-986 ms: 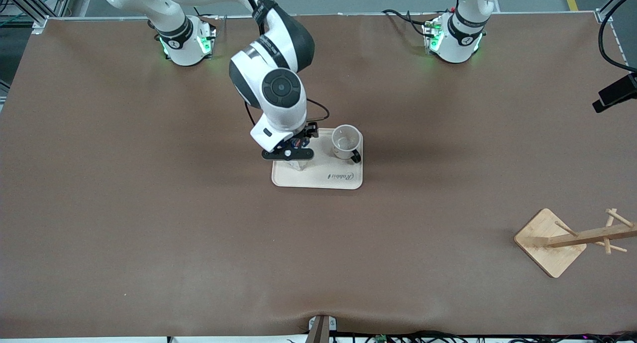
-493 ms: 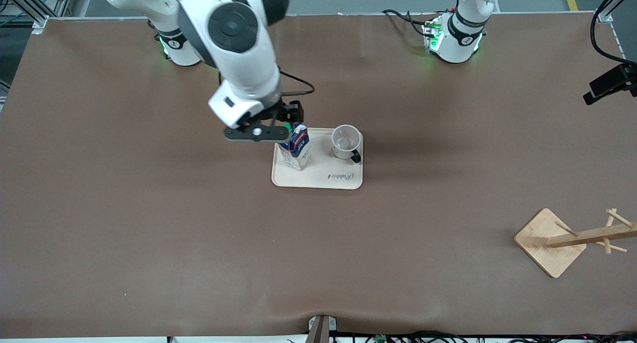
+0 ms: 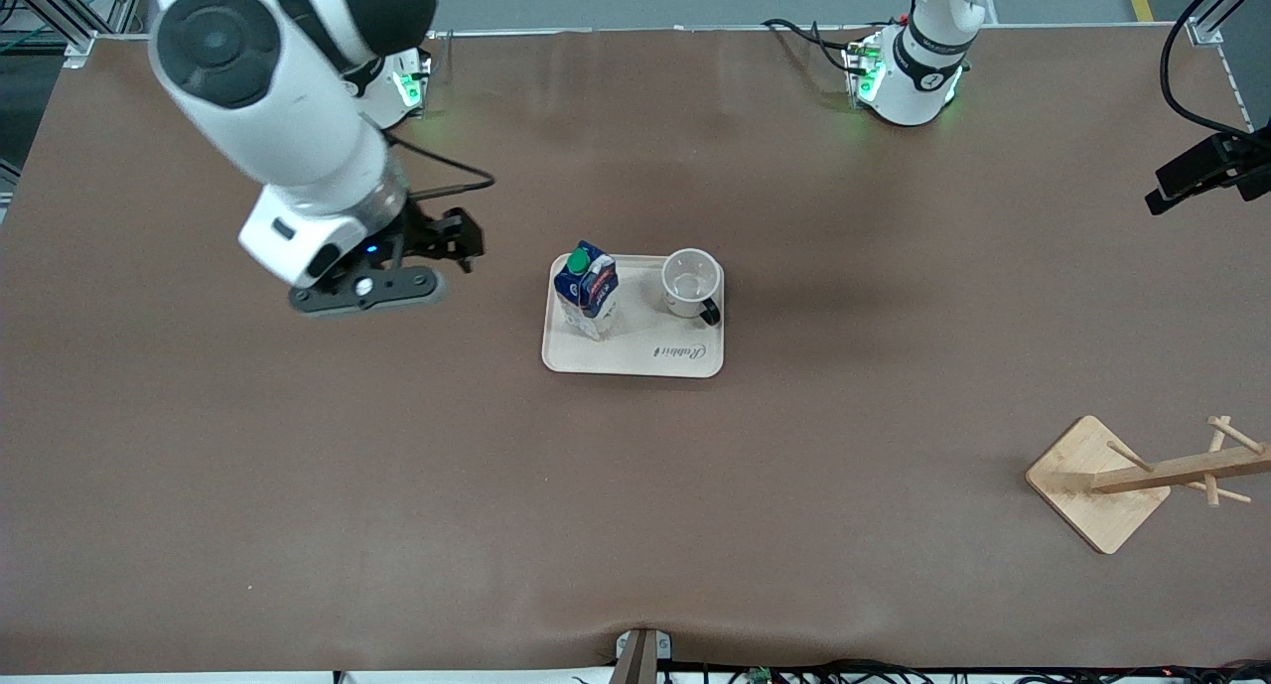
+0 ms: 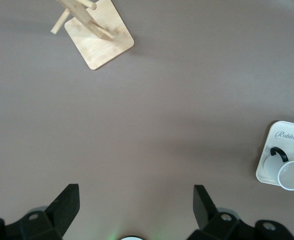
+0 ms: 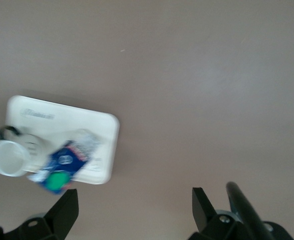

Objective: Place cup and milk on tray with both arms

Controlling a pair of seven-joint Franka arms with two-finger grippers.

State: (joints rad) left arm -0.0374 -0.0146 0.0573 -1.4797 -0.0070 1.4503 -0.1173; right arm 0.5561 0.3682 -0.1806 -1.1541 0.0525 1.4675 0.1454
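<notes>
Milk [image 3: 587,279] and cup [image 3: 690,284] stand upright on the tray [image 3: 635,358] mid-table, apparently settled. Right gripper [image 3: 397,267], open and empty, hangs over bare worktop toward the right arm's end; it should retreat high. Left gripper [image 4: 136,205], open, waits.

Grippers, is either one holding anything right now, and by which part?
Nothing is held. The right gripper is open over bare table; the left gripper is open too. The milk and cup stand free on the tray.
</notes>
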